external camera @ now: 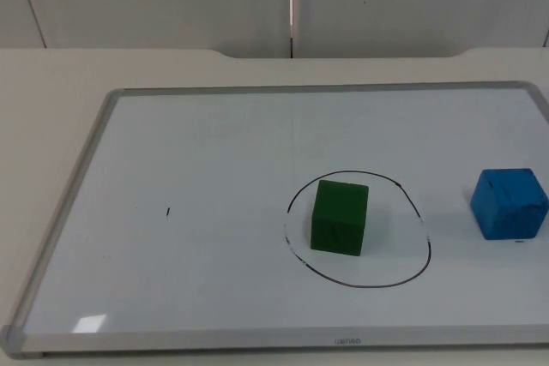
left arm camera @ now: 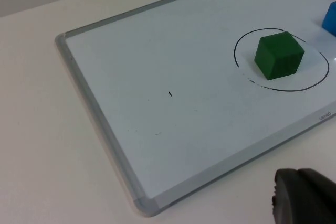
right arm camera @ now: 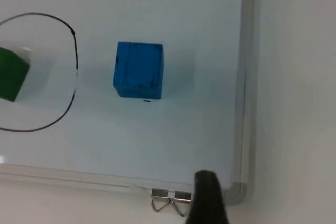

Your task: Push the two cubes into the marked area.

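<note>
1. Judging from the layout, the green cube [external camera: 340,217] is already inside the drawn ring [external camera: 420,220]; the blue cube [external camera: 509,203] lies well apart to the right, near the whiteboard [external camera: 214,152] edge.
2. An off-centre push could spin the blue cube or send it past the frame; a long push could knock the green cube out.
3. Small print on the near frame cannot be read.
4. Whether the left hand [left arm camera: 304,198] and right hand [right arm camera: 209,196] are apart or together cannot be told.
</note>
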